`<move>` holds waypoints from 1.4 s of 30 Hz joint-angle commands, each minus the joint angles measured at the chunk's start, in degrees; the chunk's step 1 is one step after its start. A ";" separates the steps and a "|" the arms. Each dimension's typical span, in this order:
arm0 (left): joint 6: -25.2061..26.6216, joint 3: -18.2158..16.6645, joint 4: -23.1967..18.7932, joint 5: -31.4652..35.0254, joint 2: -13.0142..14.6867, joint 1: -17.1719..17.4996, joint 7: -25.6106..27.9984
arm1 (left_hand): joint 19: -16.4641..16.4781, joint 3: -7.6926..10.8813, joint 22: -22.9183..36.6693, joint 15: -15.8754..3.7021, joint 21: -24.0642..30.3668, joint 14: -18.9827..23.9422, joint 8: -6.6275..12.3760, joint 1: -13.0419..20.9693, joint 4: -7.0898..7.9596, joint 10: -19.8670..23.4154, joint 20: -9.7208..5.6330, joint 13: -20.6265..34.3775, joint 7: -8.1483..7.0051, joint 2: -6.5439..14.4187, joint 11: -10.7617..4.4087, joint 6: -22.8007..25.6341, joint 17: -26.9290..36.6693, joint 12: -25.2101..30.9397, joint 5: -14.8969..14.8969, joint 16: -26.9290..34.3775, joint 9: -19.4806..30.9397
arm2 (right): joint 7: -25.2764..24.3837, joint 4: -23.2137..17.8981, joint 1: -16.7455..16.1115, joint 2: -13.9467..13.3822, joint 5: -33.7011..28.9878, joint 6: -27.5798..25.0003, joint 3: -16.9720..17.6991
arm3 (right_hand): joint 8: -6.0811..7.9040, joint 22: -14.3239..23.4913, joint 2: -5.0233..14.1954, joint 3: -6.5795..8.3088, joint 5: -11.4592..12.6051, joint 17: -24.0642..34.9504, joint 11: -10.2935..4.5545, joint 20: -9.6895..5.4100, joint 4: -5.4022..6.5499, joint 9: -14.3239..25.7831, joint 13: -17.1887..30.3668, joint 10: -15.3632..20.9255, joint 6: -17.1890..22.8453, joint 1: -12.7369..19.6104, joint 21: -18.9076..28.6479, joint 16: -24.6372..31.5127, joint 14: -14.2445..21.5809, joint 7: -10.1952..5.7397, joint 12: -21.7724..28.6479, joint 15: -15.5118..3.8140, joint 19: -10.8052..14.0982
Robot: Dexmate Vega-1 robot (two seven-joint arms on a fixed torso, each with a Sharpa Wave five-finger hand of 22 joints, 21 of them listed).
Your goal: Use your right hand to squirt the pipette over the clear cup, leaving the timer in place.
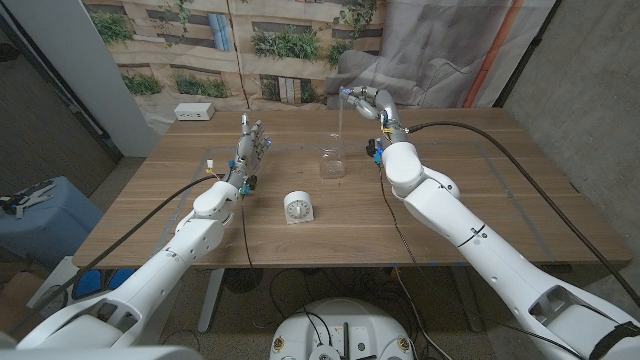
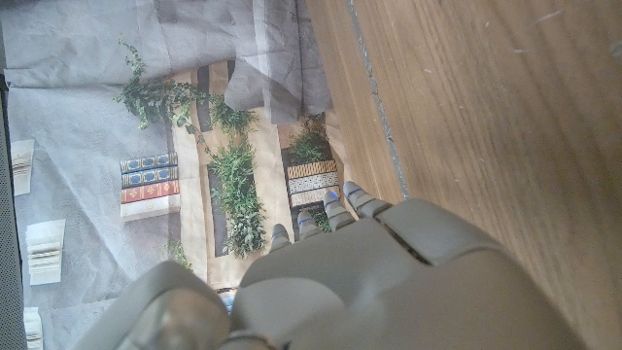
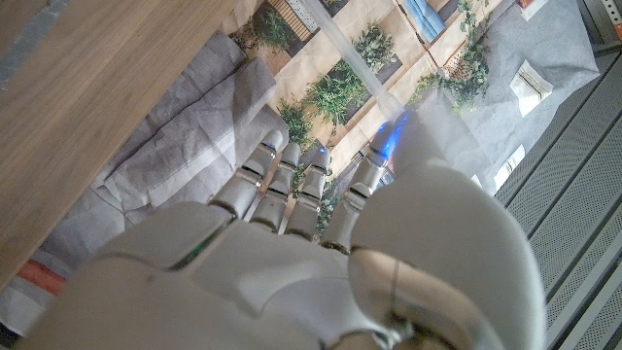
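Poised above the clear cup [image 1: 331, 163], the robot's right hand [image 1: 368, 103] pinches the bulb end of a slender, see-through pipette [image 1: 341, 125], its stem hanging down so the tip points into the cup's mouth. The grip appears chosen to keep the stem near vertical, so that any liquid should fall inside the rim rather than on the wooden table [image 1: 480, 190]; the squeeze itself looks like the step in hand. In the right wrist view the pipette [image 3: 352, 60] runs out past the curled fingers [image 3: 292, 180], held between thumb and fingertip. The white timer [image 1: 297, 208] stands nearer the robot than the cup and well apart from it, clear of the right arm's path, which suits the instruction to leave it alone. Left of the cup, the left hand [image 1: 250, 148] is held above the table with fingers apart, holding nothing and evidently parked out of the way. A white box [image 1: 192, 111] sits beyond it.
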 commanded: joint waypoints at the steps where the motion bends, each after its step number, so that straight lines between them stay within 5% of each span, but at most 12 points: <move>1: 0.01 -0.02 -0.05 0.00 0.03 0.03 0.01 | -0.31 -0.26 0.14 -6.52 0.32 -0.44 0.33 -0.08 0.03 -0.12 -5.23 0.32 -0.33 2.56 -0.09 -0.34 0.09 0.26 0.30 0.34 0.13 | -2.41 5.43 2.33 3.05 -2.79 2.35 -2.40 | -0.11 0.17 0.06 -0.06 0.27 0.20 -0.13 -0.24 -0.13 0.21 0.21 0.47 0.48 0.63 0.14 0.38 0.58 0.04 0.01 -2.38 0.32; 16: 0.02 -0.02 0.10 0.09 -0.08 -0.13 0.21 | -0.32 -0.27 0.15 -6.54 0.32 -0.46 0.34 -0.09 0.03 -0.11 -5.25 0.32 -0.33 2.55 -0.04 -0.33 0.09 0.27 0.30 0.33 0.13 | -6.20 11.86 3.46 6.25 -5.94 4.26 -4.02 | -0.23 0.18 -0.02 -0.24 0.36 0.45 -0.21 -0.27 -0.08 0.14 0.24 0.78 0.85 0.66 0.13 0.64 0.89 0.03 0.01 -2.64 0.29; 42: -0.01 -0.01 0.05 0.11 -0.09 -0.07 0.25 | -0.30 -0.26 0.14 -6.53 0.32 -0.44 0.34 -0.08 0.03 -0.16 -5.25 0.32 -0.33 2.56 -0.14 -0.32 0.09 0.25 0.30 0.34 0.13 | -7.22 17.74 3.49 7.70 -8.81 6.55 -6.33 | -0.42 0.18 -0.26 -0.53 0.41 0.76 -0.35 -0.34 -0.05 0.08 0.29 1.11 1.18 0.63 0.20 0.90 1.10 0.02 -0.02 -3.06 0.53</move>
